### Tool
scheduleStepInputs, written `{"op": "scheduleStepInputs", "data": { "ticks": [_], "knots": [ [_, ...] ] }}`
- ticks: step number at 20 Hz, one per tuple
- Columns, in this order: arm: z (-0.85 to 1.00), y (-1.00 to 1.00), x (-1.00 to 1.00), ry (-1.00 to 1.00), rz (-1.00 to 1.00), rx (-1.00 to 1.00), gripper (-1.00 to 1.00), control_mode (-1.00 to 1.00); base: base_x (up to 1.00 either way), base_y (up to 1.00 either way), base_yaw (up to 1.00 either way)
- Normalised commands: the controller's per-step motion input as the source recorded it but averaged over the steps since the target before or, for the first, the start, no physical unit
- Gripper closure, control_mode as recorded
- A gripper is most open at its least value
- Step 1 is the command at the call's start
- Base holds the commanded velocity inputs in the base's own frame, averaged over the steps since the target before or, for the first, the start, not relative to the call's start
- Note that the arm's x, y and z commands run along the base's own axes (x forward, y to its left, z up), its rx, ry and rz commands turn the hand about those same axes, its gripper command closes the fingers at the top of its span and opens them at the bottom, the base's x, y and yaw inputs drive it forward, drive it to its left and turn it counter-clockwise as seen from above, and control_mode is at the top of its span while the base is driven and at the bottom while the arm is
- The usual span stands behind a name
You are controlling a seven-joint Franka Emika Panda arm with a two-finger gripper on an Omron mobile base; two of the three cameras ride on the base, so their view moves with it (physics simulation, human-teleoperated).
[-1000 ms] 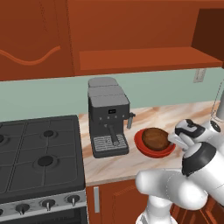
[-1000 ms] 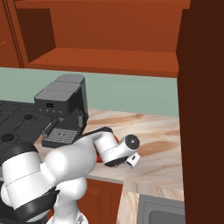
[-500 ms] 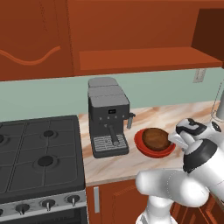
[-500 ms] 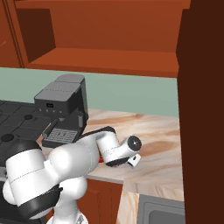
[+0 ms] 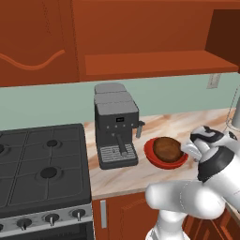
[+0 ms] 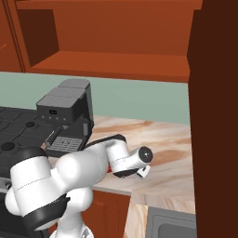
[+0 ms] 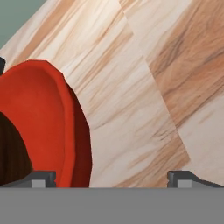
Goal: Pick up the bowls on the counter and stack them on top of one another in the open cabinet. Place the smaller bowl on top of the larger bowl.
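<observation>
Change since the earlier frames: in the left base view the wrist is sitting slightly higher and farther right, away from the bowls; the bowls, machine and stove are keeping their places.

Left base view. The smaller bowl (image 5: 167,148), dark brown, is sitting upside down inside the larger bowl (image 5: 164,161), red and shallow, whose mouth alone is facing up; being round, they are showing no long axis. The pair is resting on the counter (image 5: 140,176), just right of the grey coffee machine (image 5: 116,124). The black gas stove (image 5: 42,166) is lying left of the machine. The open cabinet (image 5: 159,63) is hanging above, its shelf board bare. The arm's wrist is hovering just right of the bowls; the claw itself is not distinguishable here.

Right base view. The arm is reaching forward over the counter (image 6: 172,153), its hand near the front edge, covering the bowls. The coffee machine (image 6: 65,114) is standing to the left, the open cabinet (image 6: 111,60) above.

Hand view. The gripper (image 7: 111,178) is standing spread wide, pinching nothing. The larger bowl's (image 7: 41,127) rim is lying beside one fingertip (image 7: 43,178), contact not determinable; the smaller bowl (image 7: 11,153) is showing dark inside it. The other tip is hanging over bare marbled counter (image 7: 153,87).
</observation>
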Motion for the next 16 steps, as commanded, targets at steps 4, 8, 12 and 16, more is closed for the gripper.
{"op": "scheduleStepInputs", "data": {
  "ticks": [4,8,12,16],
  "knots": [
    [-0.29,0.32,0.00,-0.03,-0.01,0.00,1.00,-1.00,0.00,0.00,0.00],
    [-0.25,0.38,0.00,-0.02,-0.02,0.00,1.00,-1.00,0.00,0.00,0.00],
    [-0.06,0.35,0.00,0.00,-0.03,0.00,1.00,-1.00,0.00,0.00,0.00],
    [0.00,0.40,-0.01,0.05,-0.03,-0.03,1.00,-1.00,0.00,0.00,0.00]
  ]
}}
